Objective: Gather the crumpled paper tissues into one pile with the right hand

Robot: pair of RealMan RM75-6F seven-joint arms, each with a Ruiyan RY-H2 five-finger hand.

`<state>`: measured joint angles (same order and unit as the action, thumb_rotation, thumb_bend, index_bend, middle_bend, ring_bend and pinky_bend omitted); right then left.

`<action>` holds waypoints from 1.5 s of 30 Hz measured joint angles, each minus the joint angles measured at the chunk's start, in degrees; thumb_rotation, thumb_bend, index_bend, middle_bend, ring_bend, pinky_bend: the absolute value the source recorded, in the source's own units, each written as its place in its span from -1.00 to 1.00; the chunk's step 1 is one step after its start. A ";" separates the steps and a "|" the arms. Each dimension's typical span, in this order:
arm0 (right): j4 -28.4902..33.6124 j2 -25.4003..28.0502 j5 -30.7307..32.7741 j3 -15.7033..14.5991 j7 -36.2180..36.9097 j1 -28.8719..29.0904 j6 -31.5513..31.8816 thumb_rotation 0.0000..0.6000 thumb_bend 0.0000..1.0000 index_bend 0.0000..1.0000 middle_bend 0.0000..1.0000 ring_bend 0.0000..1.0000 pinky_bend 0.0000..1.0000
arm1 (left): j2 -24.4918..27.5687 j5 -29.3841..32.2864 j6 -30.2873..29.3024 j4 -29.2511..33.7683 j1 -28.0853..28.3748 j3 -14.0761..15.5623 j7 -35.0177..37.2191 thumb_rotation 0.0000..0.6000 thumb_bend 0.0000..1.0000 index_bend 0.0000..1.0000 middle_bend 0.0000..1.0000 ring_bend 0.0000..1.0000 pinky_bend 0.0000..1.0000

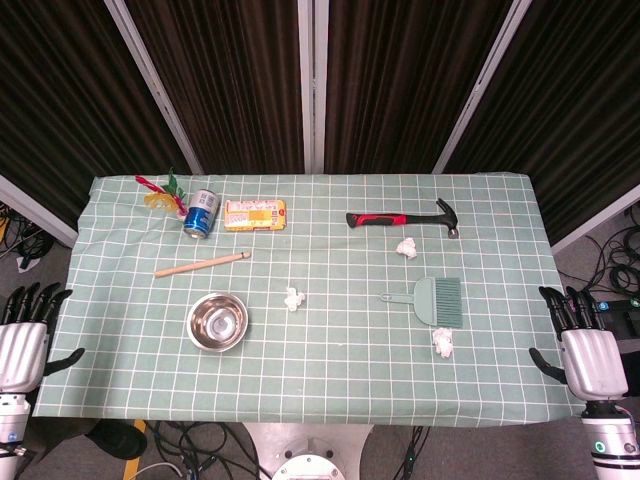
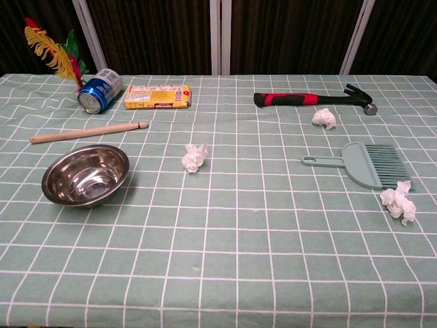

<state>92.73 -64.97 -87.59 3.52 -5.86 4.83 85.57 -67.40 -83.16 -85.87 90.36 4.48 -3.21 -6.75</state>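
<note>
I see a pale green tablecloth ruled with a thin white grid. The three crumpled tissues are white: one mid-table, one far right, one near right. My hammer has a red and black handle with a dark head. The small brush is a muted teal-green. On the left, the bowl is shiny silver metal, the can blue with white print, the packet yellow with red marks, the stick light wood. The feather toy shows yellow, red and green. Both my hands, left and right, are silver with black fingers. Dark curtains hang behind.
</note>
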 measured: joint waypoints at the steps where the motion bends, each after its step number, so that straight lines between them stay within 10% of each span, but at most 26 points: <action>1: -0.06 -0.02 -0.02 0.00 0.08 0.03 -0.03 1.00 -0.76 -1.00 -0.74 -1.00 -1.00 | -0.01 0.00 0.17 -0.01 0.03 0.08 0.01 1.00 -1.00 -0.68 -0.80 -0.92 -0.89; 12: 0.44 0.26 -1.12 -0.39 1.88 0.69 -0.94 1.00 -0.70 -0.99 -0.66 -1.00 -1.00 | 0.21 -0.25 0.01 0.27 -0.05 0.21 0.18 1.00 -1.00 -0.68 -0.80 -0.92 -0.89; 21: 0.21 -1.48 -0.89 1.40 2.51 8.00 -10.80 1.00 -0.51 -0.51 -0.31 -0.94 -0.99 | -0.03 -1.29 -0.70 -0.23 -0.21 0.35 0.84 1.00 -1.00 -0.68 -0.80 -0.92 -0.89; 32: -9.72 -15.79 9.73 5.71 -1.89 22.53 -30.82 1.00 -0.59 -0.36 -0.22 -0.94 -0.98 | 0.29 -1.21 -0.92 -0.34 -0.78 0.64 1.95 1.00 -1.00 -0.68 -0.80 -0.92 -0.89; 45: -24.07 -29.50 16.41 6.94 -11.57 30.26 -35.01 1.00 -0.57 -0.30 -0.20 -0.94 -0.98 | 0.02 -0.88 -0.14 -1.23 -0.79 0.76 3.21 1.00 -1.00 -0.68 -0.80 -0.92 -0.89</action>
<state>68.65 -94.47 -71.18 10.46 -17.43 35.09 50.56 -67.38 -84.03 -86.01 89.13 3.68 -2.45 -3.54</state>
